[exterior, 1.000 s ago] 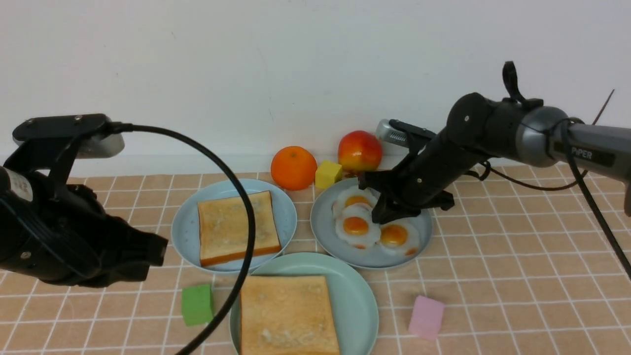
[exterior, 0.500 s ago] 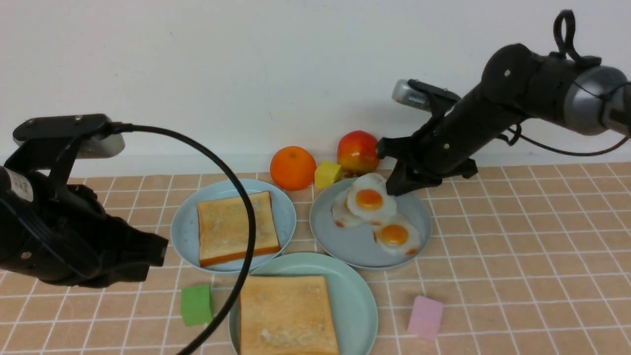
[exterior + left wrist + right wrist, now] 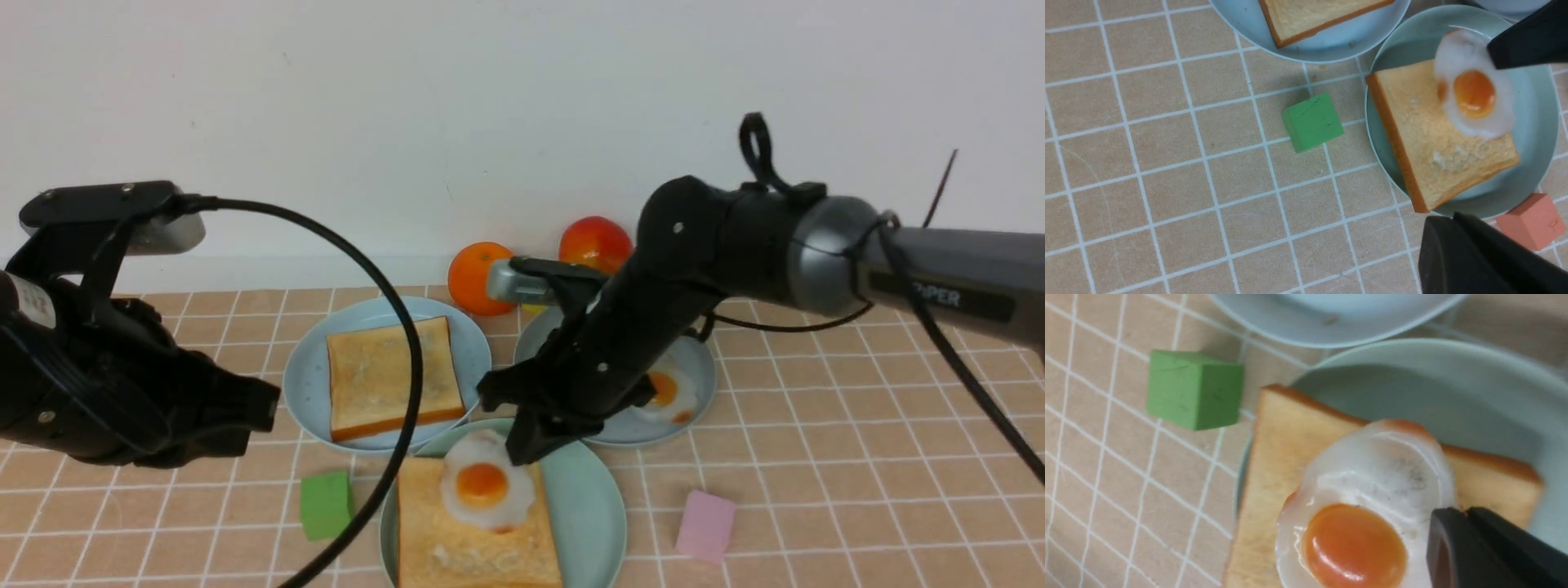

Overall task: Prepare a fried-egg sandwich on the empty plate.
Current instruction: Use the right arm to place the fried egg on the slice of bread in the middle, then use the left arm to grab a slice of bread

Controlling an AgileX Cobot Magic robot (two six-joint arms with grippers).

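Note:
The mint-green plate [image 3: 589, 490] sits at the front centre with one toast slice [image 3: 478, 543] on it. My right gripper [image 3: 522, 451] is shut on the rim of a fried egg [image 3: 486, 487] and holds it over the far part of that toast. The right wrist view shows the egg [image 3: 1363, 506], the toast [image 3: 1278, 457], the plate [image 3: 1453, 388] and the gripper [image 3: 1457, 516]. A second toast slice [image 3: 388, 376] lies on the sky-blue plate [image 3: 469, 347]. My left gripper [image 3: 261, 412] is shut and empty, left of the plates. It also shows in the left wrist view [image 3: 1447, 222].
The grey-blue plate [image 3: 698, 367] behind the right arm holds another egg [image 3: 665, 390]. A green block [image 3: 326, 504] lies left of the mint plate and a pink block [image 3: 706, 524] right of it. An orange [image 3: 473, 278] and an apple [image 3: 596, 243] stand by the wall.
My right gripper has lifted one egg off the grey-blue plate and carried it forward and left over the toast on the mint-green plate. The left arm has hardly moved.

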